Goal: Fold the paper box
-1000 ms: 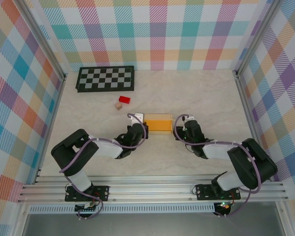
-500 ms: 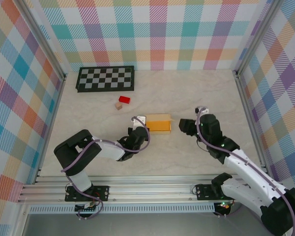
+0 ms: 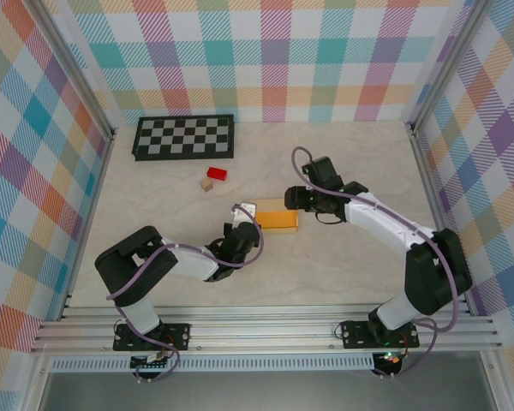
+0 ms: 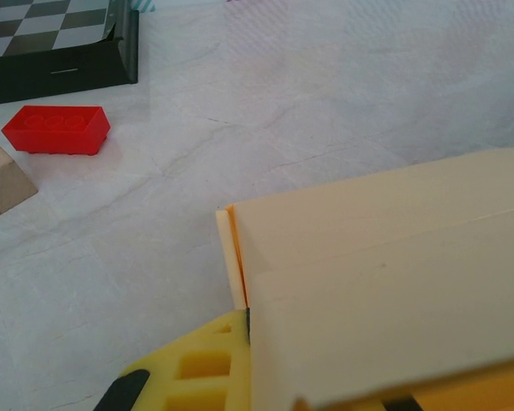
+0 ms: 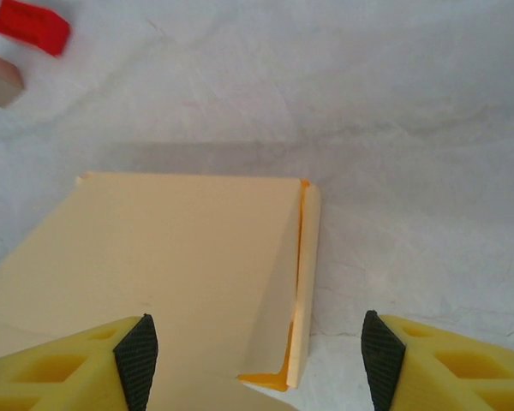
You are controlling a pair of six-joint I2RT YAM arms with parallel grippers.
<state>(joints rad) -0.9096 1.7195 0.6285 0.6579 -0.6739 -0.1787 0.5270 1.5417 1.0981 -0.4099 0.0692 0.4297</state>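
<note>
The paper box (image 3: 277, 216) is a shallow yellow-orange open box lying mid-table, with a pale top (image 5: 180, 257) and an end flap standing slightly ajar at its right end. My left gripper (image 3: 245, 224) is at the box's left end. In the left wrist view one yellow finger (image 4: 207, 364) presses its pad against the box's left edge (image 4: 240, 274), and the box covers the other finger. My right gripper (image 3: 296, 199) is open over the box's right end, its fingers (image 5: 137, 360) straddling that end (image 5: 301, 282) without touching it.
A small red block (image 3: 217, 173) and a tiny tan cube (image 3: 206, 184) lie just left of and behind the box. The black-and-white checkerboard (image 3: 184, 136) sits at the back left. Aluminium rails and plaid walls frame the table.
The right arm swung from beside the box's right end up and around to its back right corner, opening on the way. The left gripper stayed at the box's left end.
</note>
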